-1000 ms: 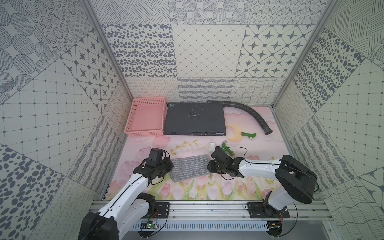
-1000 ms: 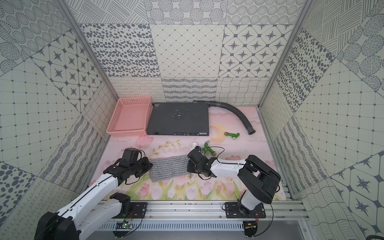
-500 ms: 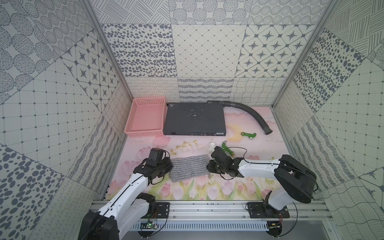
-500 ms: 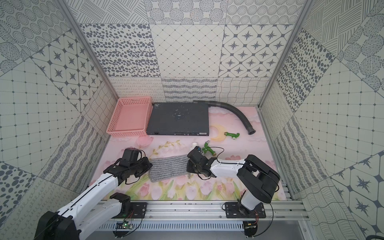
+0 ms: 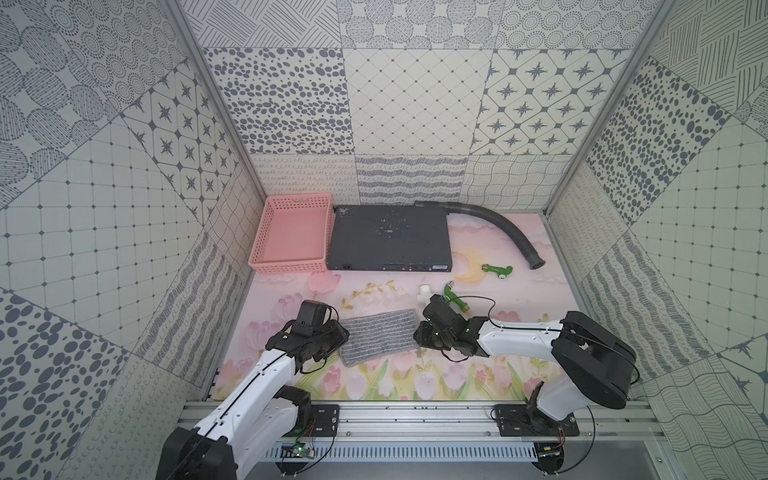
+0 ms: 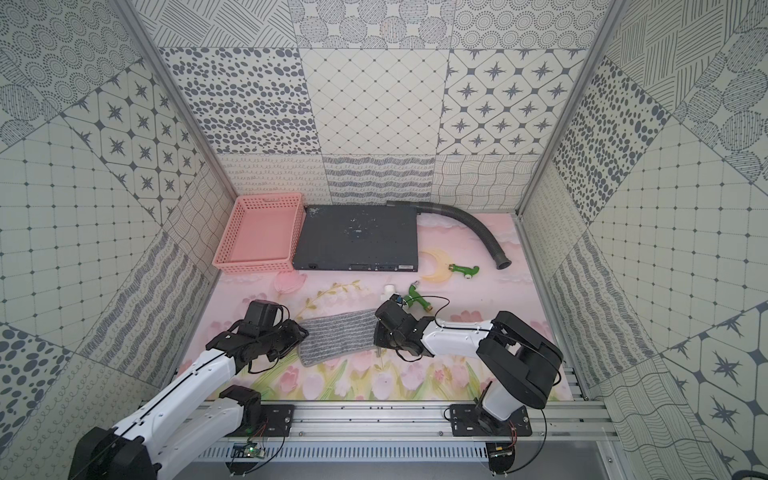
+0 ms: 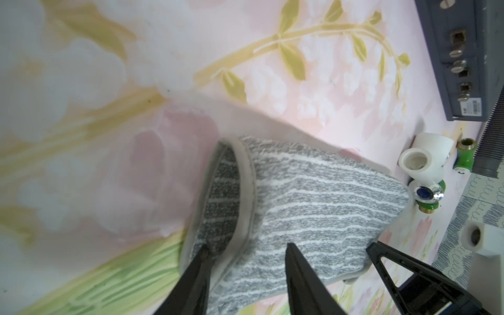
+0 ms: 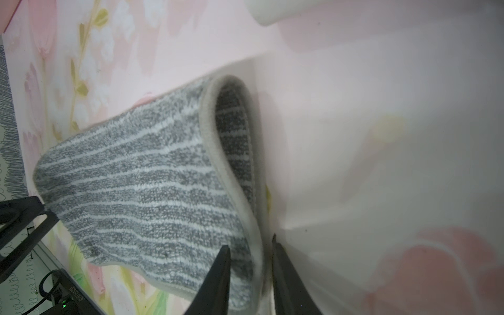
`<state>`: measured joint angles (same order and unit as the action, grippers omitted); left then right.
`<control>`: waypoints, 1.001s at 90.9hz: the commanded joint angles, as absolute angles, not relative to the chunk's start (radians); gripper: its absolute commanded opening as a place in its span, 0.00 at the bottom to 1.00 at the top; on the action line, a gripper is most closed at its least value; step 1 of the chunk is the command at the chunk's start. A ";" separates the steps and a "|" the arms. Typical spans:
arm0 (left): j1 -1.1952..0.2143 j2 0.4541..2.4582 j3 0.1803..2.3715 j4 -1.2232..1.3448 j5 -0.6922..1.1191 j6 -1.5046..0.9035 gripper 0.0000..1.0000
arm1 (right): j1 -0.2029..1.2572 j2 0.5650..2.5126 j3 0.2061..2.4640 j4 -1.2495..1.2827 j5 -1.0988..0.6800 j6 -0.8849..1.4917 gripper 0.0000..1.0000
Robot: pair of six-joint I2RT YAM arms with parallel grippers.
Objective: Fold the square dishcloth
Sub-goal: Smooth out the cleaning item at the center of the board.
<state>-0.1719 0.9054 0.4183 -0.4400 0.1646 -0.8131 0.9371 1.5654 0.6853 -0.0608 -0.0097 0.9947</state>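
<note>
The square dishcloth (image 5: 380,340) lies doubled over on the mat (image 5: 478,374), between both grippers. At its 9 o'clock edge the left gripper (image 7: 246,249) straddles the hem, jaws spread and released. At 3 o'clock the right gripper (image 8: 249,242) has its jaws part open astride the hem.

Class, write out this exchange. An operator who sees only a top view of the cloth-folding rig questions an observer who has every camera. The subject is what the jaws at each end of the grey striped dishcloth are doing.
Operator: From above, the arms hide both ends of the square dishcloth. Is the left gripper holding it?
Observer: No. The left wrist view shows its jaws standing well apart over the cloth's end, pinching nothing.
Operator: And the right gripper?
Observer: The right wrist view shows its jaws part open with the cloth's hemmed edge between them, so it isn't gripped. The layers gape in a loop there.
</note>
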 commanded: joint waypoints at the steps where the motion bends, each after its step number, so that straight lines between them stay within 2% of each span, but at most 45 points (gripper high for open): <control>1: -0.172 0.870 0.399 -0.546 0.189 -0.862 0.48 | 0.949 1.539 0.668 -0.052 0.005 1.010 0.29; 13: -0.172 0.823 0.378 -0.579 0.199 -0.885 0.46 | 0.959 1.541 0.669 -0.052 0.004 1.018 0.29; 34: -0.177 0.783 0.351 -0.556 0.240 -0.909 0.36 | 0.975 1.546 0.676 -0.052 0.009 1.023 0.26; 51: -0.181 0.815 0.349 -0.508 0.248 -0.910 0.17 | 0.977 1.534 0.675 -0.056 0.019 1.026 0.23; 66: -0.184 0.821 0.379 -0.514 0.234 -0.896 0.05 | 0.977 1.510 0.668 -0.076 0.033 1.030 0.26; 78: -0.185 0.815 0.391 -0.524 0.232 -0.893 0.00 | 0.978 1.508 0.667 -0.090 0.035 1.033 0.28; 91: -0.187 0.815 0.388 -0.520 0.232 -0.897 0.00 | 0.984 1.522 0.676 -0.092 0.024 1.035 0.27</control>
